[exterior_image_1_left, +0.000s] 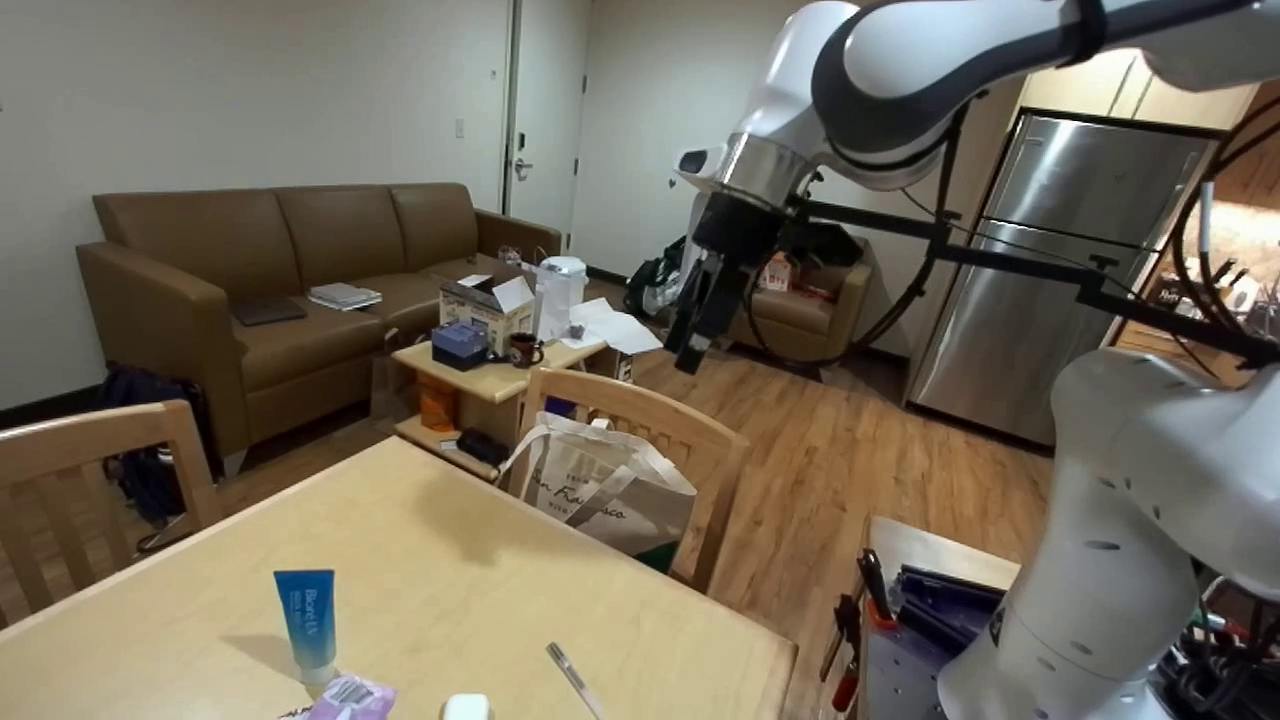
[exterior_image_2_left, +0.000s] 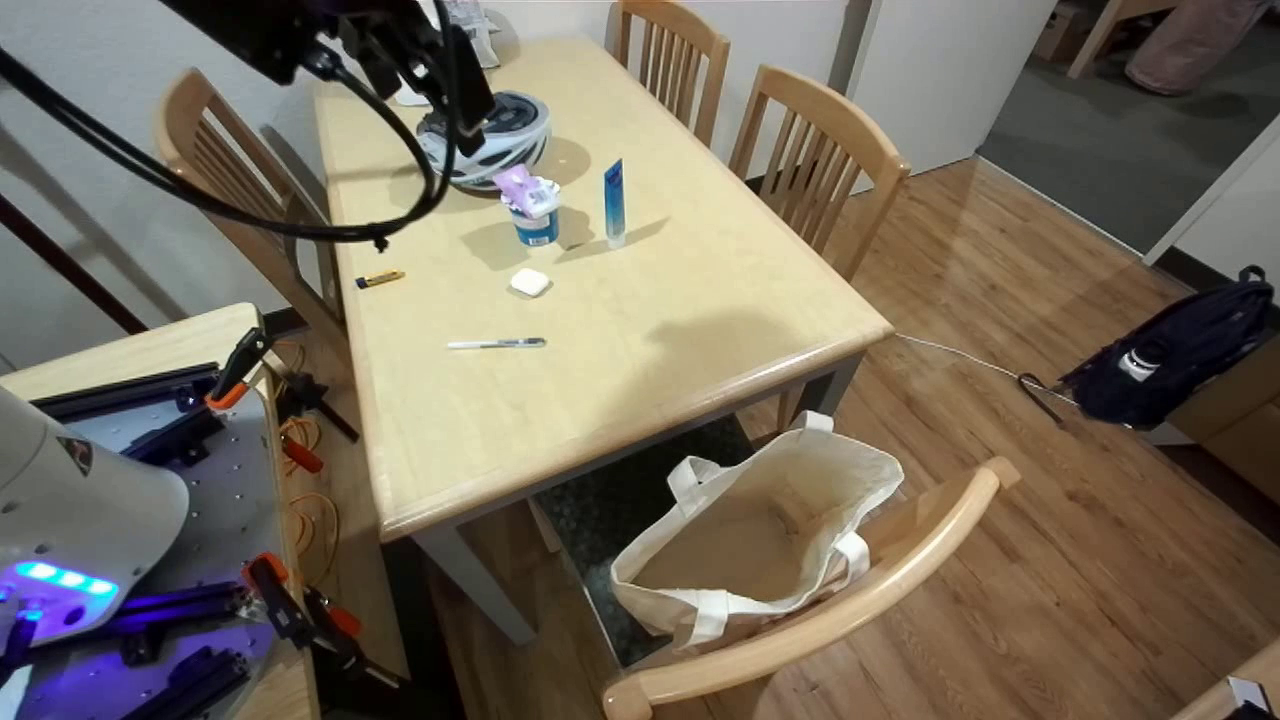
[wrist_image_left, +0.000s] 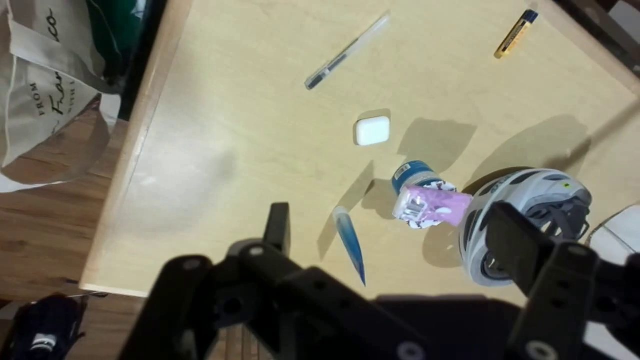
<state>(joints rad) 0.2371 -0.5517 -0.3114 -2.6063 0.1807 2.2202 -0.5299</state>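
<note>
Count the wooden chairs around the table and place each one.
4: an end chair by the tote bag, a lone chair along one long side, two chairs along the other. Others may be hidden.

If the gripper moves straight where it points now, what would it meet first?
Probably the tabletop near the purple packet and blue tube; depth is unclear, so either might come first.

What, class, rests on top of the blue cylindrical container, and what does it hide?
A lilac-and-white plastic packet rests on the blue cylindrical container. It covers the top, so any lid or contents cannot be seen.
</note>
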